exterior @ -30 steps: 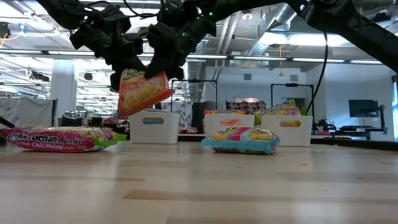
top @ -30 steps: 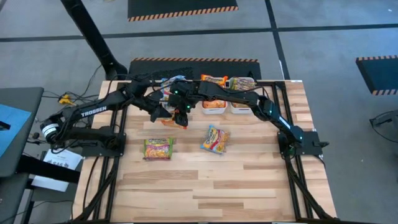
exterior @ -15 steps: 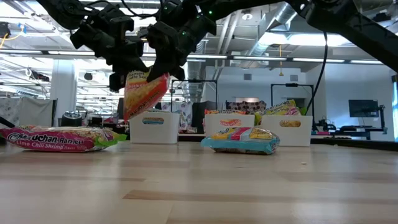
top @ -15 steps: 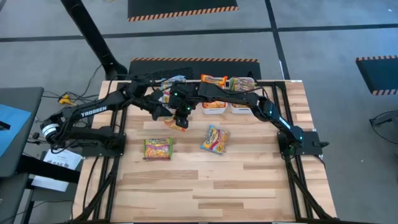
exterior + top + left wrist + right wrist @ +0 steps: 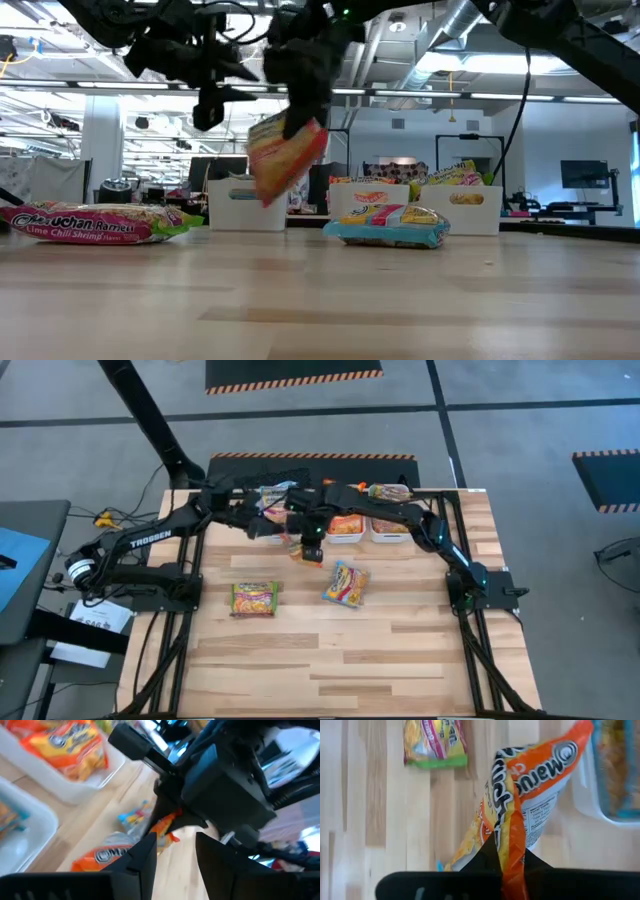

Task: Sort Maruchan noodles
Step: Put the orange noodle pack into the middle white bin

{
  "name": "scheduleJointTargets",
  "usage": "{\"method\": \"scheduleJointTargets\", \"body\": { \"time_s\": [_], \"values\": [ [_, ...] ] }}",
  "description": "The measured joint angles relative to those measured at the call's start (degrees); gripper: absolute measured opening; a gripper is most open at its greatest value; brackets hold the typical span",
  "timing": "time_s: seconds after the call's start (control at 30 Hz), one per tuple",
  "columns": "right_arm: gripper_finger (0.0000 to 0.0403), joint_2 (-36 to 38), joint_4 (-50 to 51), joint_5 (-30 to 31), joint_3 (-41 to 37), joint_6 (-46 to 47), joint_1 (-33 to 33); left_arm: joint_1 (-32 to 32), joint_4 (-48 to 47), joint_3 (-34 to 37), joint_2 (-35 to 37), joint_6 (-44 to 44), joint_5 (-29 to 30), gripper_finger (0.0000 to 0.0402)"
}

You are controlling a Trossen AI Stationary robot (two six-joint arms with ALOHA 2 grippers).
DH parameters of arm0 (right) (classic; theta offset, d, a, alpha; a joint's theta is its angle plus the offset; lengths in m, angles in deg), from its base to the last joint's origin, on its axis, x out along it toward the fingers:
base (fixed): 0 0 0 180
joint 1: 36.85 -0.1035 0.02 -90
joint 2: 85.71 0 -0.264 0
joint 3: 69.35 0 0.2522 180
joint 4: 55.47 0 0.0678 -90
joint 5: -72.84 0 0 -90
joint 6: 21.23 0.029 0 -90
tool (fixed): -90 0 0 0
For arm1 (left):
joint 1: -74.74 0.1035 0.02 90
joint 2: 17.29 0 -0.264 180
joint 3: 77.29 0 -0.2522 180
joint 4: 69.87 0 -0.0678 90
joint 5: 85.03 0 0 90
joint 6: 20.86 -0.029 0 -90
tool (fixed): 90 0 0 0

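A: Above the middle of the bench (image 5: pixel 400 640), the orange packet (image 5: pixel 311 550) has changed hands. A second ago the left end effector (image 5: pixel 262 525) pinched it while the right one stood open beside it; now the right end effector (image 5: pixel 312 540) is clamped on its edge, and the left has parted its fingers and drawn back toward the left white bin (image 5: pixel 234 200).

B: So the handover is done?

A: I'd judge so. The packet hangs free of the wood, closer to the middle white bin (image 5: pixel 345 528), which already holds orange packets, a likely drop.

B: What about the rest?

A: The green packet (image 5: pixel 254 598) and blue-edged packet (image 5: pixel 346 582) lie flat nearer the front, untouched.

B: Which view settles the grip?

A: The right wrist view: the packet's seam is squeezed between the right arm's closed fingers (image 5: pixel 492 857). From overhead, that arm hides the pinch.
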Motion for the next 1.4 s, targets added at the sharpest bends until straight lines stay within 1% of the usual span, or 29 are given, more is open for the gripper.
{"method": "scheduleJointTargets", "body": {
  "time_s": [0.17,0.4,0.43,0.67,0.8,0.87,1.03,1.13,1.2,1.4],
  "values": [
    [0.0008,3.2,7.0,1.2,0.2,-6.4,2.7,0.0,6.2,0.0,0.1,5.1,-0.2,0.0119],
    [0.0008,8.5,14.1,2.5,0.1,-14.7,9.6,0.0,7.0,0.0,0.2,5.3,1.3,0.0119],
    [0.0008,8.9,14.0,2.2,0.2,-15.2,10.6,0.0,7.0,0.0,0.2,5.3,1.6,0.0119],
    [0.0008,10.8,18.0,-5.9,-0.7,-19.6,18.6,0.0,7.1,0.0,0.2,5.3,3.7,0.0119],
    [0.0008,11.3,17.3,-11.7,-5.3,-23.8,21.0,0.0,6.9,0.0,0.2,5.3,6.5,0.0119],
    [0.0008,11.4,15.3,-12.7,-8.5,-25.6,21.5,0.0,6.9,0.0,0.2,5.3,8.0,0.0119],
    [0.0008,11.5,11.6,-12.2,-14.6,-28.6,22.2,0.0,6.9,0.0,0.2,5.3,9.6,0.0119],
    [0.0008,11.5,7.6,-8.9,-17.3,-29.2,21.9,0.0,6.8,0.0,0.2,5.3,9.8,0.0119],
    [0.0008,11.5,6.5,-7.6,-17.5,-29.3,21.8,0.0,6.8,0.0,0.2,5.3,9.9,0.0119],
    [0.0009,11.1,1.1,-6.3,-17.4,-29.3,21.8,0.0,6.7,0.0,0.2,5.3,12.4,0.0119]
  ]
}}
